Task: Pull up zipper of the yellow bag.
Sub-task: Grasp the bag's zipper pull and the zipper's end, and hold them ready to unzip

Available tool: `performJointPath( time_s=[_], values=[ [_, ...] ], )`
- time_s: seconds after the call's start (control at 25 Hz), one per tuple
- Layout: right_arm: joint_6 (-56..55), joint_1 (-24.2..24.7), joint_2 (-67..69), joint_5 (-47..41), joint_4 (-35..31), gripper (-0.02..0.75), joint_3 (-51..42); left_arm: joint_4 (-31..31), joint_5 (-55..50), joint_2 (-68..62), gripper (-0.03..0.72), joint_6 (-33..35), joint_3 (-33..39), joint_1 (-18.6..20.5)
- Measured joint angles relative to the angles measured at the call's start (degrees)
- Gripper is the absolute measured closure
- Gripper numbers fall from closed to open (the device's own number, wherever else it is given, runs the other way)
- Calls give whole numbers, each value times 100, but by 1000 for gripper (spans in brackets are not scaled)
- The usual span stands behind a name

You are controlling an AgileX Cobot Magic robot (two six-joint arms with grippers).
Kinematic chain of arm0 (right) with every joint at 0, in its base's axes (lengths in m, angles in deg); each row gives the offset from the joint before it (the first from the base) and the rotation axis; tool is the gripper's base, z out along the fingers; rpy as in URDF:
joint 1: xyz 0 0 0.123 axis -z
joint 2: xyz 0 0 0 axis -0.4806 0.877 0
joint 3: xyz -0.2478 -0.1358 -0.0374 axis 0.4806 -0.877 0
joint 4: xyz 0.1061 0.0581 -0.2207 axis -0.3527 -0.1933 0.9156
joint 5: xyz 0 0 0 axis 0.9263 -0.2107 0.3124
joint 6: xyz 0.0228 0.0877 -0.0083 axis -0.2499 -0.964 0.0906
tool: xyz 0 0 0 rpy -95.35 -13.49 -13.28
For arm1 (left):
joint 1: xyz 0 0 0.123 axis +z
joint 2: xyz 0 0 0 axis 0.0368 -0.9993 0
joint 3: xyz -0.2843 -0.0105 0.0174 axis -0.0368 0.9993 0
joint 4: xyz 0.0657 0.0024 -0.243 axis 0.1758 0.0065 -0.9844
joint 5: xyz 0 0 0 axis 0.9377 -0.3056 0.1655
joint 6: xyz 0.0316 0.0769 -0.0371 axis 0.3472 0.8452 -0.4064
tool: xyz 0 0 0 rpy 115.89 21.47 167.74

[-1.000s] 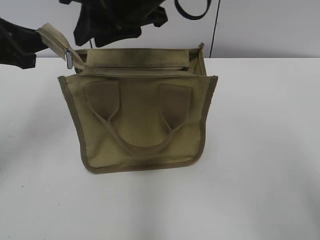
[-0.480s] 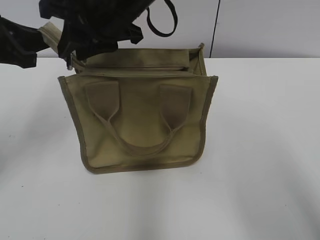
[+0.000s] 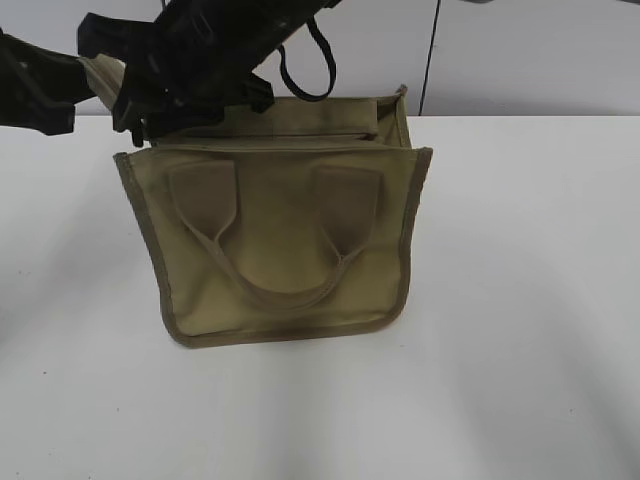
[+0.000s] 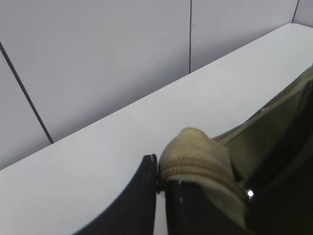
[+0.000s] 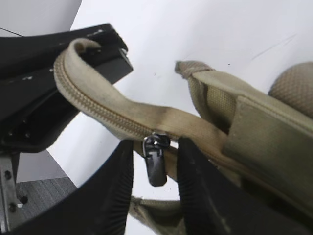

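The yellow bag stands upright on the white table, its handles facing the exterior view. The zipper runs along the top strip, whose loose end sticks out past the bag's left corner. My left gripper is shut on that strip end and holds it raised; it shows at the left of the exterior view. My right gripper is open, one finger on each side of the silver pull tab, which hangs free between them. In the exterior view the right gripper reaches across and hides the slider.
The white table spreads around the bag, with a grey panelled wall behind. A black cable loop hangs from the right arm above the bag's top.
My right arm has come down and to the left over the bag's top left corner and now covers the slider. The left gripper and the bag have stayed put.
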Motion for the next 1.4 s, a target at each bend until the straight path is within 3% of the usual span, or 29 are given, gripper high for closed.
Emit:
performJointPath(
  time_s=[0.36,0.64,0.76,1.4],
  values=[
    [-136,-103,115,63,26,509,6,7,145,-2,681,-13,0,0],
    [-250,-103,115,109,406,692,18,11,157,-7,681,-13,0,-10],
    [-218,-103,115,121,419,738,18,14,157,-7,681,-13,0,-10],
    [1230,-36,-111,-562,296,748,55,-21,-472,-7,681,-13,5,-37]
  ],
)
